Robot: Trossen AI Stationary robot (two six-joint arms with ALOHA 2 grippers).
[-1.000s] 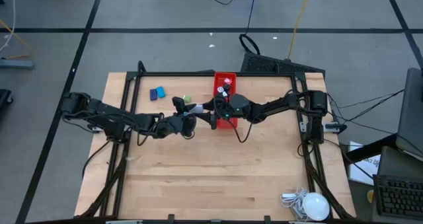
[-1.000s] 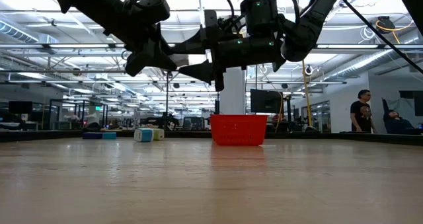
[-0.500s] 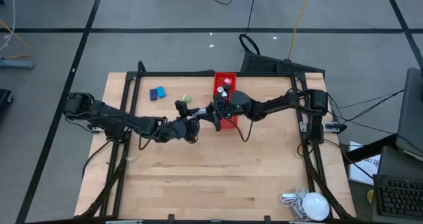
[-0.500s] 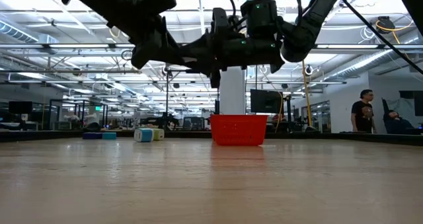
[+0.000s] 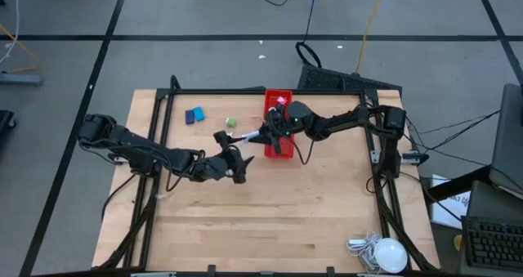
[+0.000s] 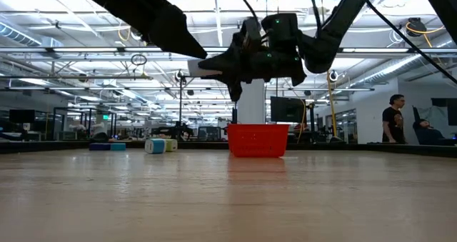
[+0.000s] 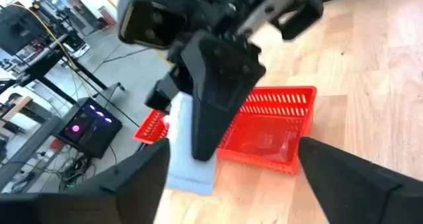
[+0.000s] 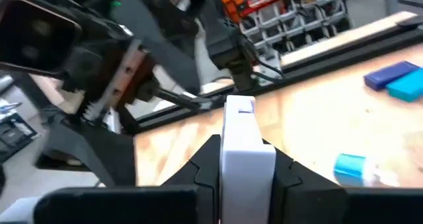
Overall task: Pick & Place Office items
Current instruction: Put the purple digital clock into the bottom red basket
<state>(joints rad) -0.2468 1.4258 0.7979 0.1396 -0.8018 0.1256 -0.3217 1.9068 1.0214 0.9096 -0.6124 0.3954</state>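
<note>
A flat white piece [image 5: 245, 136] hangs in the air just left of the red tray [image 5: 278, 97], with my right gripper [image 5: 263, 135] shut on it. In the right wrist view the white piece [image 8: 246, 128] stands out ahead between the fingers. My left gripper [image 5: 237, 161] stands open just on the near side of it, holding nothing. In the left wrist view the left gripper [image 7: 238, 178] has its fingers wide apart, short of the white piece [image 7: 188, 154]. Two blue pieces [image 5: 194, 114] and a green piece [image 5: 230, 123] lie on the table at the far left. My right gripper pinches the white piece between its two fingers [image 7: 211, 98], by the end nearer the tray [image 8: 246, 151]. The fingers come roughly level from the table's right. The piece sticks out past the fingertips toward the left and is lifted clear of the table.
The red tray [image 6: 258, 140] holds several small pieces at its far end. A white round lamp with a cord [image 5: 391, 254] lies at the near right corner. Dark frame rails [image 5: 163, 122] run along the table's sides. A person [image 6: 391, 121] stands in the room beyond.
My right gripper has shut on the white piece, which my left gripper was holding up. My left gripper has let go of it and drawn back toward the near edge. The piece stays in the air beside the tray.
</note>
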